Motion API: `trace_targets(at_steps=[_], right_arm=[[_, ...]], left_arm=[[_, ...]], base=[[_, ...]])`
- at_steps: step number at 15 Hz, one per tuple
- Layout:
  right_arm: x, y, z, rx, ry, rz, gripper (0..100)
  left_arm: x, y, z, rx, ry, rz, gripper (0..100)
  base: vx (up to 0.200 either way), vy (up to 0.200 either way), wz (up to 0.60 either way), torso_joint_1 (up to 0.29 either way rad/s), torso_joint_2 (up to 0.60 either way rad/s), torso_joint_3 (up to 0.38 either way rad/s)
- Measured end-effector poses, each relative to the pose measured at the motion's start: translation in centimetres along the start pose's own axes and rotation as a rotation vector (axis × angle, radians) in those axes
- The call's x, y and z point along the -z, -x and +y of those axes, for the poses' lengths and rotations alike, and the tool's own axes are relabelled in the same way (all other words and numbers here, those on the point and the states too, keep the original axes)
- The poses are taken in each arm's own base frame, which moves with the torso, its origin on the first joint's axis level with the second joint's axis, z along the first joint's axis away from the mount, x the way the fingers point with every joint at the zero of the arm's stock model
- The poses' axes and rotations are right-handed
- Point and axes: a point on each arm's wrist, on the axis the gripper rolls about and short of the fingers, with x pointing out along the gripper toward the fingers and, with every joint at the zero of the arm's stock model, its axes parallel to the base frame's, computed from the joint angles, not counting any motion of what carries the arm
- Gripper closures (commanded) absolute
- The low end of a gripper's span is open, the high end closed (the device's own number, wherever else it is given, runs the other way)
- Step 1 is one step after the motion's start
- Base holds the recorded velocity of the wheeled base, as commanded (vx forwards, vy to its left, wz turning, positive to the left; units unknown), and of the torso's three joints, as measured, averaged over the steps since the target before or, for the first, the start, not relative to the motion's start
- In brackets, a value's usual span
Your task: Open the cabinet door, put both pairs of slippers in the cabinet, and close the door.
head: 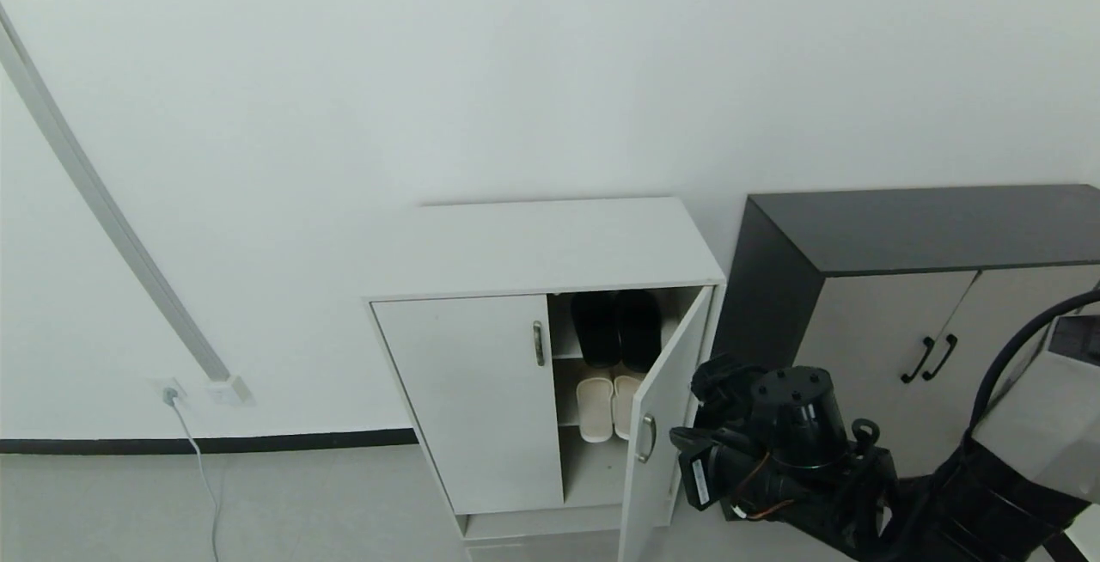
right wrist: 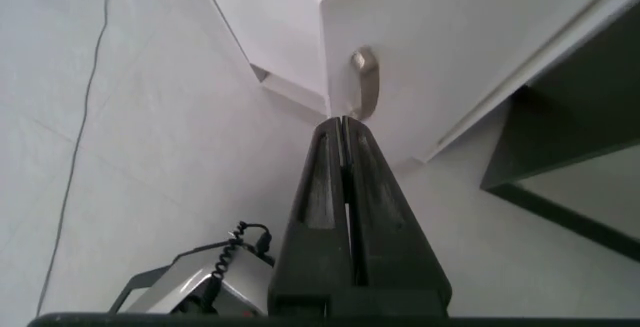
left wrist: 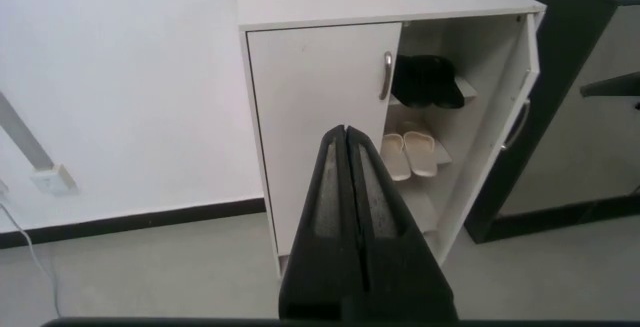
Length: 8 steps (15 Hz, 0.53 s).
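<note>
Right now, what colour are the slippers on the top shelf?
Black slippers, clearest in head view.

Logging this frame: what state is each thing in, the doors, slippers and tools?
Right door: open, swung outward.
Left door: shut.
Black slippers: inside, on the upper shelf.
White slippers: inside, on the shelf below.
Dark cabinet doors: shut.
Left tool: shut, empty.
Right tool: shut, empty, tip near the right door's handle.

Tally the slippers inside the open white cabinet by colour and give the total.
Black slippers on the upper shelf: 2
Cream-white slippers on the shelf below: 2
Total: 4 slippers
</note>
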Motion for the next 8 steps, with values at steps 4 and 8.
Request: trace_targets(at_steps=[4, 8], right_arm=[[0.18, 0.09, -0.20, 0.007, -0.001, 0.007, 100], [-0.31, -0.69, -0.36, 0.012, -0.007, -0.012, 100]], left_arm=[[0.02, 0.00, 0.00, 0.000, 0.000, 0.001, 100], [0.00, 0.00, 0.00, 0.000, 0.001, 0.000, 100]], base=[[0.000, 0.000, 0.00, 0.000, 0.00, 0.000], [0.000, 0.000, 0.00, 0.000, 0.00, 0.000]])
